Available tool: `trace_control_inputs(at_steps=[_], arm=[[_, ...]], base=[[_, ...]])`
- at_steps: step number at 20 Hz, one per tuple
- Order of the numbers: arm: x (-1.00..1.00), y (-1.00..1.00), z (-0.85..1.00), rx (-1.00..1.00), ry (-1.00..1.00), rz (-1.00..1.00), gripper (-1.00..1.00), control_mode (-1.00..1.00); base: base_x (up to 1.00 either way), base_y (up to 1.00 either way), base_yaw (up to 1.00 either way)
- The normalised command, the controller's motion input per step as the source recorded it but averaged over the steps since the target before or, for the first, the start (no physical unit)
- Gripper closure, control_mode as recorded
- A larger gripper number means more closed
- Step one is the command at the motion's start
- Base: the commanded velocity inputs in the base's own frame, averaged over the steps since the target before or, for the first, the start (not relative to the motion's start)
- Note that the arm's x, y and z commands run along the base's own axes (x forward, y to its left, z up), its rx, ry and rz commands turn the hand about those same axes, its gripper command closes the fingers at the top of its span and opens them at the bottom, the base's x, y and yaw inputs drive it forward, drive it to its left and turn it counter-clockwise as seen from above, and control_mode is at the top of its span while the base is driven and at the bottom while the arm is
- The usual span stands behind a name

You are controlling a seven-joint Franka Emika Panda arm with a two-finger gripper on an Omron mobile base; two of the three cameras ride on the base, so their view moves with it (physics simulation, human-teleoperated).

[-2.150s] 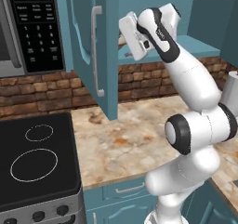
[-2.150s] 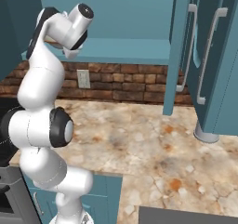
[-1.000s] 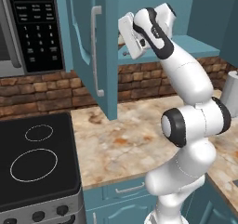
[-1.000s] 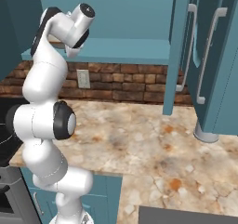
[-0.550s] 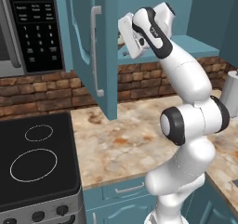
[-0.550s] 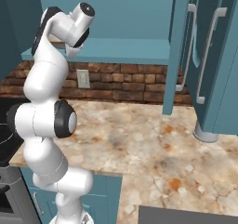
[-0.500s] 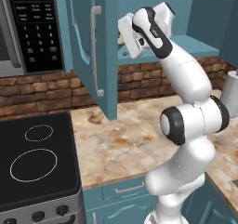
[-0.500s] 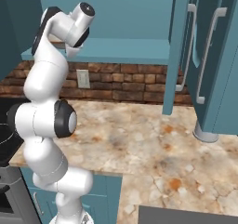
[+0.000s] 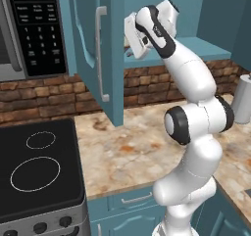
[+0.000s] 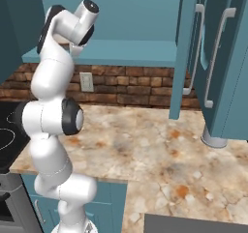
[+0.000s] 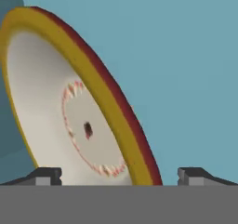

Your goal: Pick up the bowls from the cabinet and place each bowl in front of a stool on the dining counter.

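bowl [image 11: 69,111] sits between the spread, released pincer [image 11: 118,175] tips on the cabinet shelf [image 9: 196,51]; closing off-centre might knock it deeper in.

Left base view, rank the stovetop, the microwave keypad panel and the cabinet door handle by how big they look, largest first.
1. Stovetop, the widest dark area, though it sits nearest the camera, which inflates it.
2. Microwave keypad panel, cut off by the top edge.
3. Cabinet door handle, a thin light bar, clearly smallest.

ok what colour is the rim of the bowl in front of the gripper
The bowl has a mustard-yellow rim with a dark red outer edge around a cream inside, clearest in the hand view.
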Motion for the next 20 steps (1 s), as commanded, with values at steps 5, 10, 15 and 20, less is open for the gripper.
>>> trace_control_inputs(at_steps=[5, 10, 15, 20], arm=[[0.70, 0.11, -0.01, 0.00, 0.00, 0.00, -1.00, -1.00], [0.42, 0.05, -0.02, 0.00, 0.01, 0.00, -1.00, -1.00], [0.00, 0.00, 0.00, 0.00, 0.00, 0.00, -1.00, -1.00], [-0.24, 0.02, -0.01, 0.00, 0.00, 0.07, -1.00, -1.00]], base=[[0.00, 0.00, 0.00], [0.00, 0.00, 0.00], [0.00, 0.00, 0.00], [0.00, 0.00, 0.00]])
